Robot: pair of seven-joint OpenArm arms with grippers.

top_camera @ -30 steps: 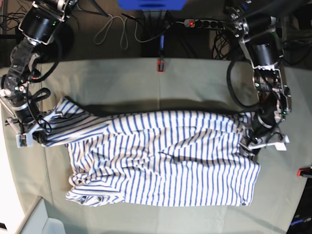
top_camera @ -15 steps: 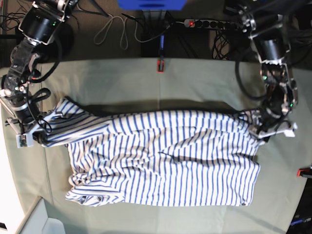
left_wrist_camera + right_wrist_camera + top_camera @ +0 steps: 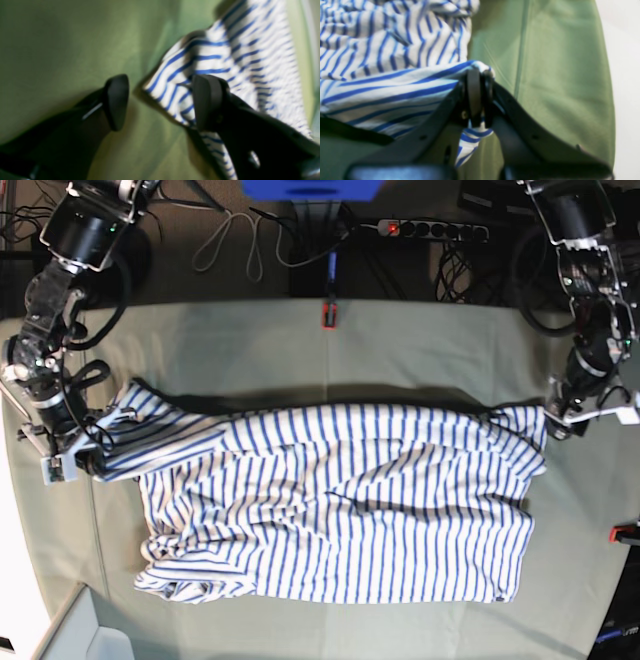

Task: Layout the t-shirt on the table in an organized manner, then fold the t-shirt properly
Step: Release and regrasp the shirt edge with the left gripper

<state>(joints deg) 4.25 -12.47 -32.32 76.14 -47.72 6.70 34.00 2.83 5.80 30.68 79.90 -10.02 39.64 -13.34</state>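
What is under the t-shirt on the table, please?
Under the t-shirt only the pale green table cloth shows, around all its edges. Whether anything lies beneath the fabric cannot be seen. The right gripper pinches one corner, lifting it slightly.

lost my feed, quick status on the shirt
Right gripper shut on t-shirt corner. Left gripper open, beside the other end. Shirt rumpled on table. Nothing blocking.

No legible text — none anywhere

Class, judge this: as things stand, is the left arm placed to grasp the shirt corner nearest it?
Probably yes: the left gripper stands open, the t-shirt corner lies below its fingers, nothing blocking.
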